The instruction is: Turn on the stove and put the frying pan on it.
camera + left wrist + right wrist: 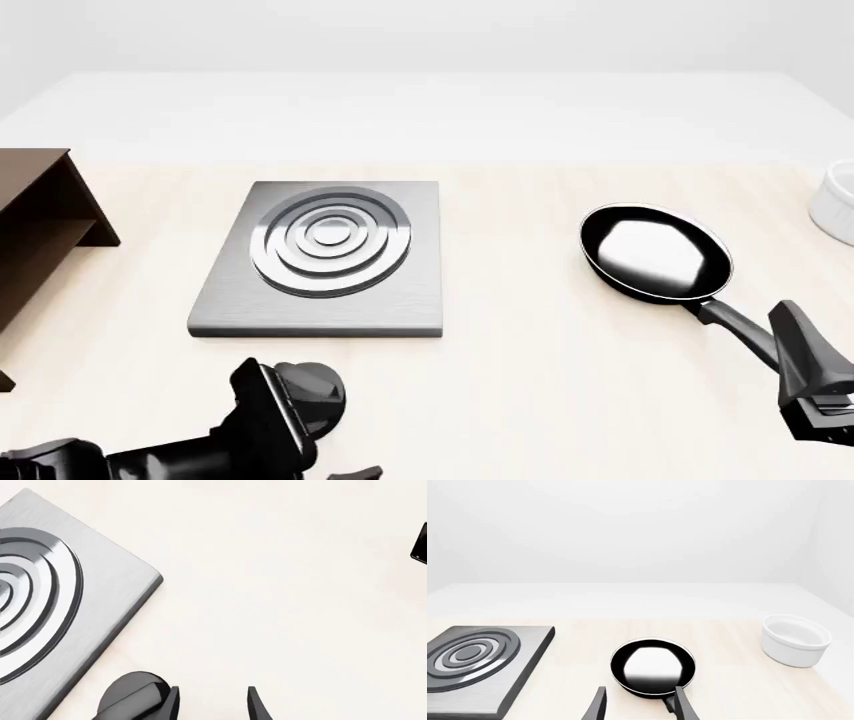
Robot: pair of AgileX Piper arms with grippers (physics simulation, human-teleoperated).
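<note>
the left gripper (212, 705) hangs with fingers spread apart, one fingertip touching or just beside the black knob (133, 695), near the table's front edge before the stove (324, 258). the right gripper (637, 705) is likewise spread, its fingers either side of the frying pan (657, 252) handle near the table's right edge. a white bowl (795, 639) stands beyond, a wooden shelf (40, 225) at the left edge.

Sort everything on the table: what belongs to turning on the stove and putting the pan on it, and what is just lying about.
For the job:
stove
knob
frying pan

Lying about:
wooden shelf
white bowl
</note>
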